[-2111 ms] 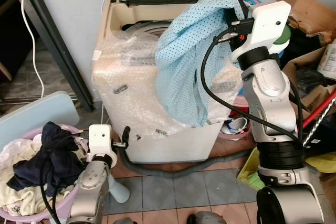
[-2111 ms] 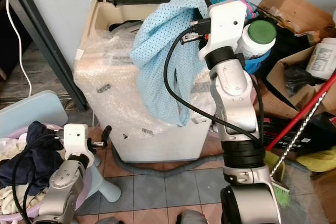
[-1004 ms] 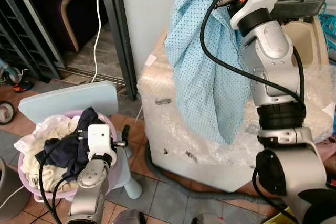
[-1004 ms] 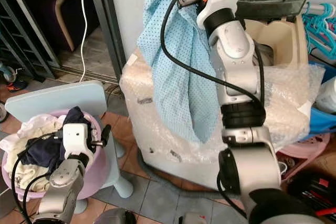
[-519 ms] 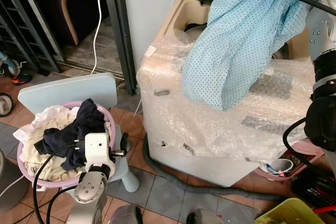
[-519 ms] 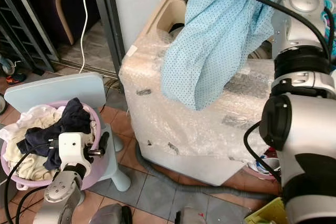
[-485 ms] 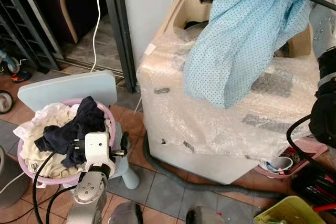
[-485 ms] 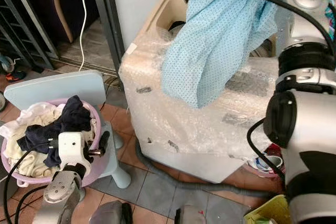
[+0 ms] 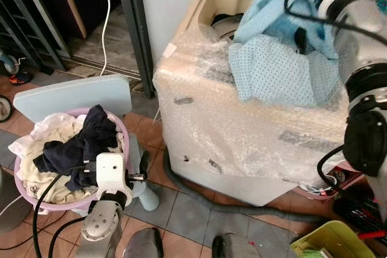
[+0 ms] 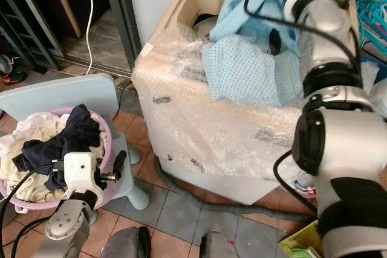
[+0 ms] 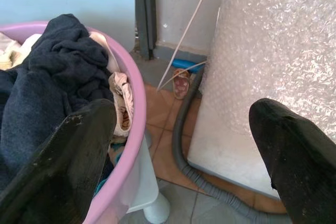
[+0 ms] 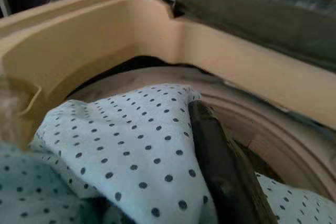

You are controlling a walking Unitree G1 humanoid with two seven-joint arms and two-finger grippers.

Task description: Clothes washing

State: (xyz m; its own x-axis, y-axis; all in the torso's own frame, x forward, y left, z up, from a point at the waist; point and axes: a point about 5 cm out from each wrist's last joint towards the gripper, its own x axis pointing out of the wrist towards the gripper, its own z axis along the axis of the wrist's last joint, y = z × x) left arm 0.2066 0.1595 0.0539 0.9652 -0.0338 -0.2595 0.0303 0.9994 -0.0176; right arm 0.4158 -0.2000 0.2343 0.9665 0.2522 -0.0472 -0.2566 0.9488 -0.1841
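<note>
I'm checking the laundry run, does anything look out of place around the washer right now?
Yes. The blue dotted garment is only partly in the washing machine: much of it drapes over the bubble-wrapped top, outside the drum opening. The right gripper is shut on it.

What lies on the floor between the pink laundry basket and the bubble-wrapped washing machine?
Between the pink laundry basket and the washing machine, the left wrist view shows tiled floor with a grey drain hose and a slipper lying on it.
</note>
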